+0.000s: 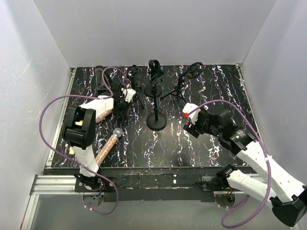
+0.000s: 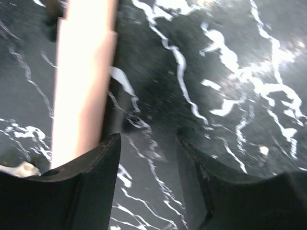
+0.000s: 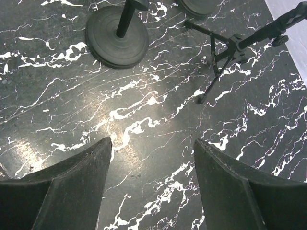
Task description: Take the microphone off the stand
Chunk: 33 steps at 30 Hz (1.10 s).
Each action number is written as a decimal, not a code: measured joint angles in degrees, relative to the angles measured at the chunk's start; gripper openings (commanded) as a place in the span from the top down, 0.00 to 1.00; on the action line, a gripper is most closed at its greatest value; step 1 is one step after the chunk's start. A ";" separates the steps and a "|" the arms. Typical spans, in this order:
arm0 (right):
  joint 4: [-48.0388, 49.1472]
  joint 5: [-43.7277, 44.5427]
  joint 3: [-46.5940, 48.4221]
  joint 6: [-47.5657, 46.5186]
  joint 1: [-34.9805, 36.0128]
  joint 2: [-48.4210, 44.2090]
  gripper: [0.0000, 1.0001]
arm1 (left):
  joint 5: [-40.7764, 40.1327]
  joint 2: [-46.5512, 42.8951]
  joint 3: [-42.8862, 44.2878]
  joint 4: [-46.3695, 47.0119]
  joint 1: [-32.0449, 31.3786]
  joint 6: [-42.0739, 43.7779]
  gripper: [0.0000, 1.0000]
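Shows the left gripper (image 2: pixel 147 141) with jaws parted, nothing between them, over the black marbled table (image 1: pixel 192 143) at back left. Shows the right gripper (image 3: pixel 152 142) likewise spread and empty (near the round-based stand (image 3: pixel 116 36)). Finds the microphone (image 1: pixel 108 146) lying flat at near left, apart from that stand.

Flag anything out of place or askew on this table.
The glittery microphone lies flat on the table near its left edge, in no holder. The round-base stand and the tripod stand are upright. Nothing looks spilled or broken.
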 measured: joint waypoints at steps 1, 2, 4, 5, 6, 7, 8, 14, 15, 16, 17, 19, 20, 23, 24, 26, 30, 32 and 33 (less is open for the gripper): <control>-0.20 0.00 0.00 -0.11 -0.02 -0.07 0.25 | 0.26 0.72 0.57 0.52 0.79 0.09 0.54; -0.42 0.02 0.00 -0.22 -0.11 -0.20 0.25 | 0.37 1.09 0.98 1.25 1.55 0.28 0.54; -0.79 0.07 0.00 -0.48 -0.28 -0.28 0.25 | 1.20 1.55 1.60 1.55 2.58 0.63 0.54; -0.87 0.17 0.00 -0.57 -0.33 -0.28 0.25 | 1.57 1.64 1.84 1.18 2.91 0.72 0.53; -0.92 0.20 0.00 -0.59 -0.33 -0.26 0.25 | 2.12 1.66 2.08 0.61 3.08 0.79 0.51; -0.94 0.20 0.00 -0.59 -0.33 -0.26 0.25 | 2.73 1.64 2.36 -0.15 3.15 0.68 0.49; -0.92 0.17 0.00 -0.59 -0.33 -0.26 0.25 | 3.50 1.51 2.71 -1.03 3.13 0.55 0.47; -0.85 0.13 -0.02 -0.57 -0.33 -0.26 0.25 | 7.15 -3.93 3.02 -4.46 2.99 -0.13 0.36; -0.83 0.09 -0.02 -0.57 -0.33 -0.26 0.25 | 7.41 -5.33 3.02 -4.31 2.99 0.37 0.35; -0.79 -0.04 -0.02 -0.55 -0.33 -0.26 0.25 | 7.37 -6.78 3.02 -3.91 2.97 1.07 0.34; -0.72 -0.11 -0.02 -0.55 -0.33 -0.26 0.25 | 6.86 -7.85 3.02 -3.43 2.97 1.66 0.32; -0.70 -0.44 -0.02 -0.50 -0.33 -0.26 0.25 | 4.87 -8.90 3.02 -1.73 2.95 3.32 0.31; -0.70 -0.57 -0.02 -0.46 -0.33 -0.26 0.25 | 3.72 -8.87 3.02 -0.76 2.95 4.17 0.31; -0.68 -0.90 -0.02 -0.33 -0.33 -0.28 0.25 | -0.17 -6.73 2.75 2.10 2.99 7.04 0.31; -0.68 -0.92 -0.02 -0.35 -0.33 -0.28 0.25 | -1.38 -5.53 2.73 2.86 3.06 7.72 0.32; -0.68 -0.94 -0.02 -0.37 -0.33 -0.28 0.25 | -3.21 -2.67 2.73 4.17 3.30 8.68 0.34; -0.79 -0.92 -0.02 -0.42 -0.33 -1.09 0.26 | -5.14 2.27 2.73 5.25 3.78 9.68 0.47; -0.90 -0.90 -0.02 -0.42 -0.33 -1.95 0.26 | -5.05 2.99 2.91 5.27 3.82 9.81 0.55; -1.03 -0.92 -0.02 -0.42 -0.33 -2.40 0.26 | -5.07 2.99 2.99 5.22 3.82 9.99 0.57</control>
